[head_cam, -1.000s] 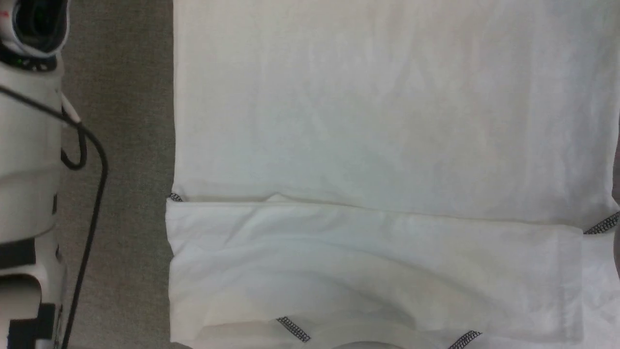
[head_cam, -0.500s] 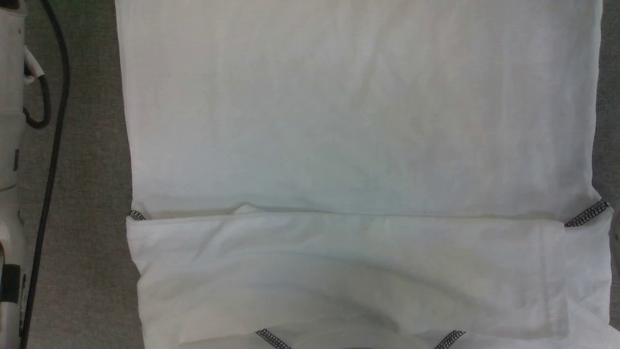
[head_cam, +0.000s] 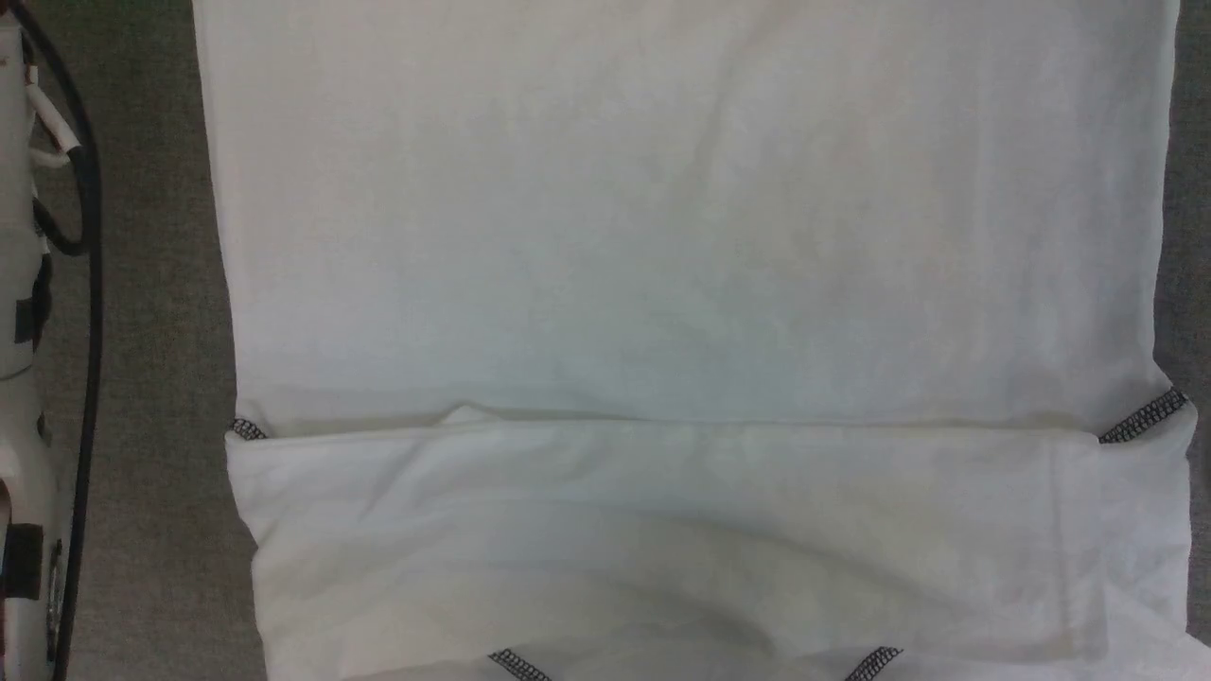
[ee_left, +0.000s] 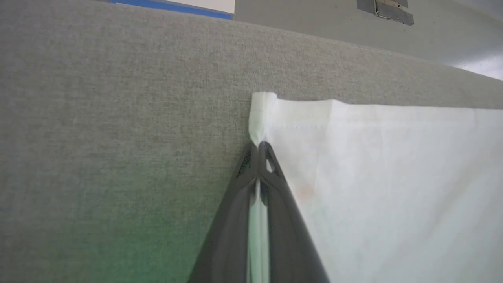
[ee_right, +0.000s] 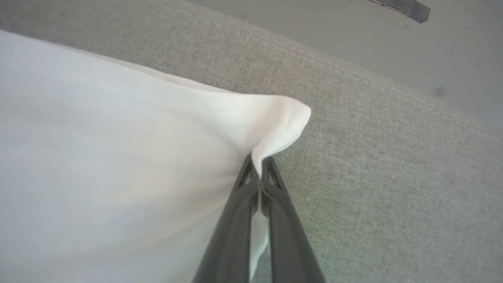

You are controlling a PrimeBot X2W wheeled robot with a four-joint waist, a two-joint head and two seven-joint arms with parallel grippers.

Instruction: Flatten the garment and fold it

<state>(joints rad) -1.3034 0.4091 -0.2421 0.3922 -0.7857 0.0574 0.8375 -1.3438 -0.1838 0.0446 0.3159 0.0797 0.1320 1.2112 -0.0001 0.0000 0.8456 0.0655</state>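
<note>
At the far hem, the left gripper (ee_left: 259,146) and right gripper (ee_right: 257,160) each clamp shut on a corner of the shirt (head_cam: 681,236), which lies flat on the grey surface (head_cam: 151,426), its length running from that grip back toward the robot.

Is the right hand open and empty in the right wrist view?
No, the right hand is shut, with a corner of the white garment pinched in it just above the grey surface.

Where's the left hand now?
In the left wrist view the left hand is pinched on a hemmed corner of the garment, grey fabric surface beside it.
</note>
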